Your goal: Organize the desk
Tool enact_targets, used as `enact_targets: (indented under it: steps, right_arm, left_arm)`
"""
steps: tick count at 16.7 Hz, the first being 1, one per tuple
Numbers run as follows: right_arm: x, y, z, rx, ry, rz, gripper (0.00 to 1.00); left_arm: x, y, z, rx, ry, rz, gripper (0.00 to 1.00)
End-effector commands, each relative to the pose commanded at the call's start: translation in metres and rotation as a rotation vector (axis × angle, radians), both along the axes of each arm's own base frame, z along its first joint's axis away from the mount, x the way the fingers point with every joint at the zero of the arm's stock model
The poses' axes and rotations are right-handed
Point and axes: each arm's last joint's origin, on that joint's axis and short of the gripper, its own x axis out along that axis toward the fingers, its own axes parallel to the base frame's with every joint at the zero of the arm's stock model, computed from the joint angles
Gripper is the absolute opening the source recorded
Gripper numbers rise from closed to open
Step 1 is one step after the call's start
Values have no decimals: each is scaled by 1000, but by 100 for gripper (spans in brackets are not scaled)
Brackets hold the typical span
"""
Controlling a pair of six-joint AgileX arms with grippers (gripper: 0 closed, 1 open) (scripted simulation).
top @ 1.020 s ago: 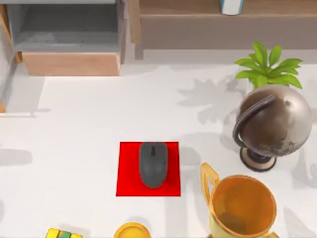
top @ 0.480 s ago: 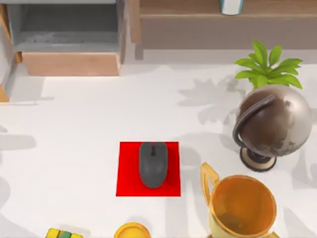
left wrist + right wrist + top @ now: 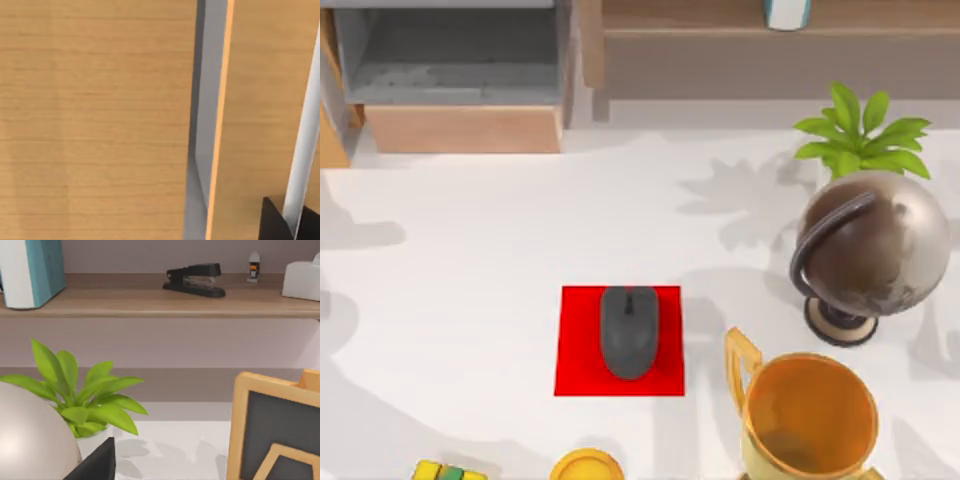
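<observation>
While the desk [image 3: 490,250] takes up most of the top view, it's plain white w/ stuff scattered mostly toward the near and right edges. Red mat [image 3: 620,341] sits around the middle, a bit toward the near edge, and a dark grey mouse [image 3: 629,331] lies on it, lined up front-to-back. Near the right edge there's a brownish globe [image 3: 870,245] on a stand, w/ a green plant [image 3: 860,135] just behind it. Gold trophy cup [image 3: 807,415] is at the near edge, right of the mat, close to the globe base but apart from it. Near edge also has a yellow round thing [image 3: 586,467] and a yellow-green block [image 3: 448,472], both cut off by the frame.

At the far left corner a light wood cabinet has its door swung open, grey inside. A wood shelf [image 3: 770,30] runs along the far edge.

Left wrist view: wood panels [image 3: 95,120] super close up, w/ a grey gap between them. Can't tell the left gripper state.

Right wrist view: shelf w/ a black stapler [image 3: 195,280], a teal book [image 3: 32,270] and a white box [image 3: 302,281], plus the plant, the globe's curve and a wood-framed dark board [image 3: 275,435]. Right gripper state, can't tell either.
</observation>
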Motion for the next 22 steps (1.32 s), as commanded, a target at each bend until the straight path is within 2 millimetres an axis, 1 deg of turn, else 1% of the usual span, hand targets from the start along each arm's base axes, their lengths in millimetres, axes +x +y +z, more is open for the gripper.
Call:
enact_targets:
  steps: [3, 5, 7, 10, 12, 14, 17, 22]
  right_arm:
    - [0, 0, 0, 0, 0, 0, 100]
    - [0, 0, 0, 0, 0, 0, 100]
    - [0, 0, 0, 0, 0, 0, 100]
    - [0, 0, 0, 0, 0, 0, 100]
    - [0, 0, 0, 0, 0, 0, 100]
    - [0, 0, 0, 0, 0, 0, 100]
    - [0, 0, 0, 0, 0, 0, 100]
    - [0, 0, 0, 0, 0, 0, 100]
  left_arm:
    - [-2, 1, 0, -2, 3, 2, 0]
    - [3, 0, -2, -3, 7, -1, 0]
    - [16, 0, -2, 0, 5, -8, 0]
    - [44, 1, 1, 5, -6, -4, 0]
    - [58, 0, 0, 1, -1, 1, 0]
    - [61, 0, 0, -2, 3, 2, 0]
    - [61, 0, 0, -2, 3, 2, 0]
    - [61, 0, 0, -2, 3, 2, 38]
